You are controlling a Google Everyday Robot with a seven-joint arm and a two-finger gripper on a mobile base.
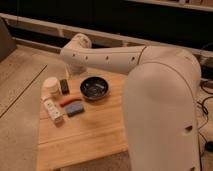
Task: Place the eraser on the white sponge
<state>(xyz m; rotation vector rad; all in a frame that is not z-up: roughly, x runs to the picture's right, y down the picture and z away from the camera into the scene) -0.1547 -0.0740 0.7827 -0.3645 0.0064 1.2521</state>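
A small dark block that I take for the eraser (64, 86) stands at the table's back left, beside a white upright cylinder (50, 85). The white sponge (54, 110), flat with dark spots, lies nearer the left front edge. My arm reaches in from the right, with its wrist above the back left corner. My gripper (67, 78) hangs from the wrist right over the dark block. It does not touch the block.
A black bowl (95, 88) sits mid-table, just right of the gripper. An orange piece (68, 101) and a blue block (75, 109) lie between the bowl and the sponge. The wooden table (85, 140) ends near the left; my white arm link (160, 110) fills the right side.
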